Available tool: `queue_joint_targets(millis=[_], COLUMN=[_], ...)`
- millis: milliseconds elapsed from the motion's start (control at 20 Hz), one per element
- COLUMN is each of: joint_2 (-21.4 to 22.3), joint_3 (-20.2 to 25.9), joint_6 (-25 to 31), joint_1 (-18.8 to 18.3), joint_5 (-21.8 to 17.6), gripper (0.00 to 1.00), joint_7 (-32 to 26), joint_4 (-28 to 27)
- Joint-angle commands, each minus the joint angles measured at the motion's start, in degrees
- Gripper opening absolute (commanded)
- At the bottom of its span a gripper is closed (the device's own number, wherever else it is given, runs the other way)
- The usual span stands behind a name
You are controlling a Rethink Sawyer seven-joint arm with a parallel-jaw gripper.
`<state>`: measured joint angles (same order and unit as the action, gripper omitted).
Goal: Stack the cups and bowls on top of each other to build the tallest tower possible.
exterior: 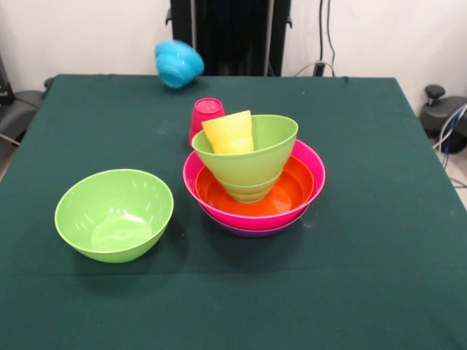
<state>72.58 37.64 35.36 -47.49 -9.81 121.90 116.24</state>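
Note:
The tower stands mid-table: a purple bowl (255, 230) shows as a sliver at the bottom, with a hot pink bowl (315, 172) in it and an orange bowl (292, 194) inside that. One lime green bowl stands on top. A yellow cup (230, 132) leans inside this green bowl. A red cup (206, 115) stands on the cloth just behind the tower. Another lime green bowl (114, 214) sits alone at the front left. A sky blue bowl (179, 63) is tipped on its side near the far edge. No gripper shows.
The green tablecloth (365, 277) covers the whole table. The black pedestal (230, 33) rises behind the far edge. Cables (326, 36) hang on the wall, and black gear (441, 113) sits off the right edge.

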Motion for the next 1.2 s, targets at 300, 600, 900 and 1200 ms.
queue_joint_targets(millis=[300,600,900,1200], joint_2=[-1.22,-3.39,-5.30,-7.22], joint_3=[5.61,5.24,4.57,4.11], joint_6=[6.84,5.59,5.08,2.86], joint_1=[-1.36,-1.46,-1.15,-0.85], joint_5=[-1.31,-4.66,-7.16,-9.67], gripper=[1.00,1.00,1.00,1.00], joint_7=[-12.73,-11.29,-10.46,-8.99], joint_4=[2.34,1.39,0.19,0.30])
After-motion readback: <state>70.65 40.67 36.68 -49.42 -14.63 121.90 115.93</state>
